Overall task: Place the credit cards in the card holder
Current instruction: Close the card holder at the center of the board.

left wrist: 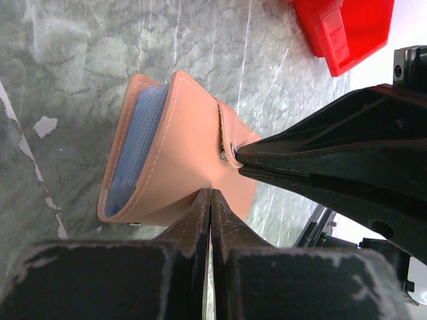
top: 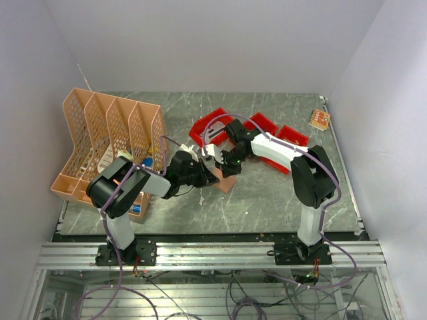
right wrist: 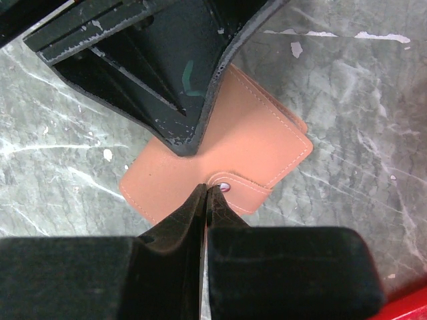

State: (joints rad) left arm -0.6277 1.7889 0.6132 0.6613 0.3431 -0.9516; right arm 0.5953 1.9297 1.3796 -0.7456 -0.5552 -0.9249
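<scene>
Left gripper (left wrist: 211, 195) and right gripper (right wrist: 205, 190), both with jaws pressed together, meeting on the card holder (left wrist: 180, 153) at mid-table.

Nearest you, the left gripper's fingers are squeezed flat with nothing visible between them, their tips bearing on the holder's lower edge. Just beyond, the right gripper, equally closed, sets its tips at the snap tab (right wrist: 243, 190); you cannot tell whether it nips the tab or merely presses it. The bluish stack of clear plastic sleeves sits between the two covers; the whitish-grey card is not in sight. Judged from this, the fastening step is in hand. Your next move calls for steadying the cover with the left and pressing the tab squarely home. Farther back lie the red bins (top: 220, 123).
</scene>
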